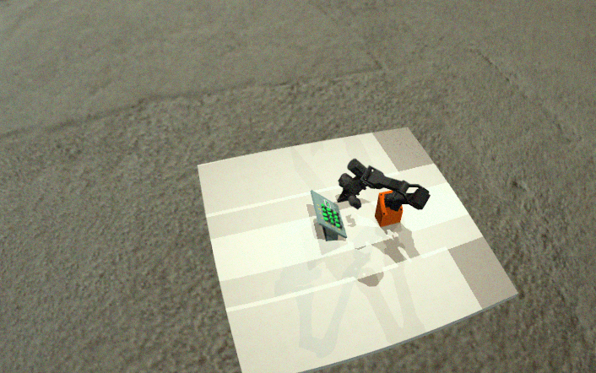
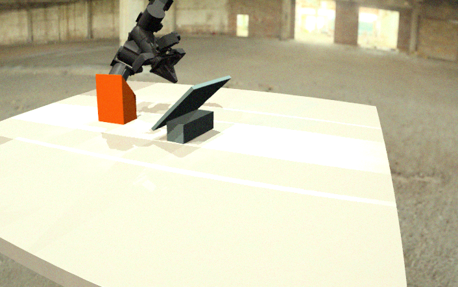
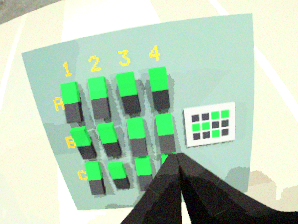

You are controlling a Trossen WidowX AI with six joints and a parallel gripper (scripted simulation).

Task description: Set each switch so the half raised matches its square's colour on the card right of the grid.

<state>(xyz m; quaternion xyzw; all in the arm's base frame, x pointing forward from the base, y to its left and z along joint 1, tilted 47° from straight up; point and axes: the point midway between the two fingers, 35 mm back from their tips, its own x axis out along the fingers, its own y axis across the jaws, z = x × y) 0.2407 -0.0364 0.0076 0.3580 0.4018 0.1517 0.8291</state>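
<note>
The tilted panel [image 1: 316, 201] [image 2: 193, 99] [image 3: 215, 60] carries switches in rows A to C and columns 1 to 4. The card [image 3: 209, 124] reads, far row first: dark, dark, green, green; green, green, dark, dark; dark, dark, green, dark. Rows A and B look like the card. Switch C1 [image 3: 95, 178] seems raised on its dark half, matching. Switch C2 [image 3: 119, 175] seems raised on green and switch C3 [image 3: 144, 172] on dark, both unlike the card. Switch C4 [image 3: 165, 157] is mostly hidden by the fingers. My gripper [image 1: 338, 200] [image 2: 176, 81] [image 3: 176, 160] is shut, empty, above the panel's near side.
The orange arm base [image 1: 388, 215] [image 2: 110, 99] stands on the near side of the panel. A dark support block [image 2: 197, 125] is under the panel. The pale table [image 1: 263, 263] [image 2: 236, 219] bears bands of light and shadow.
</note>
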